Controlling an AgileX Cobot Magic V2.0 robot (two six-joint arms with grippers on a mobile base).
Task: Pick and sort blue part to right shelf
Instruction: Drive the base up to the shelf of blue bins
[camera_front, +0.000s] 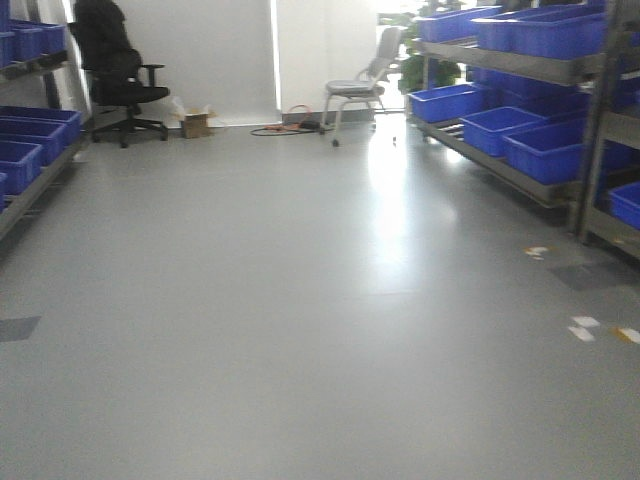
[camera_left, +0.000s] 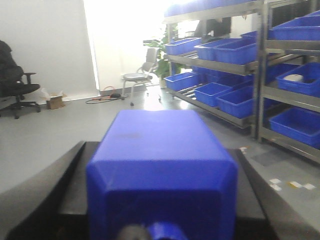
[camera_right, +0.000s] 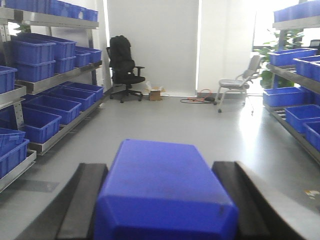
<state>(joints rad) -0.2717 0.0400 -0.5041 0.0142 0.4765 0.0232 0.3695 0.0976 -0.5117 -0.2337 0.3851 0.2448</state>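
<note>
A pale grey glossy floor (camera_front: 320, 300) runs down the aisle, with glare from the bright windows at 12 o'clock. At 2 o'clock in the front view stands the stainless-steel rack with large rimmed blue plastic bins (camera_front: 520, 62). It has flat front rails, tilted tiers and white roller tracks under the lower bins. A matching steel rack of blue bins (camera_right: 60, 80) lines the opposite side at 10 o'clock.

A black office chair (camera_front: 120, 70) sits at 11 o'clock against the white wall. A grey folding chair (camera_front: 360, 85) stands near 1 o'clock beside a green plant.

In the left wrist view, the left claw (camera_left: 162, 147) grips a glossy blue plastic block (camera_left: 160, 170) with bevelled, rounded edges. The block fills the space between the black fingers (camera_left: 75, 170), well short of the rack at 2 o'clock. In the right wrist view, the right claw (camera_right: 160, 165) is likewise closed around a second blue plastic block (camera_right: 162, 190), smooth-topped with chamfered corners, above the mid-aisle floor.

A small open cardboard box (camera_front: 195, 122) rests by the wall at 11 o'clock.
</note>
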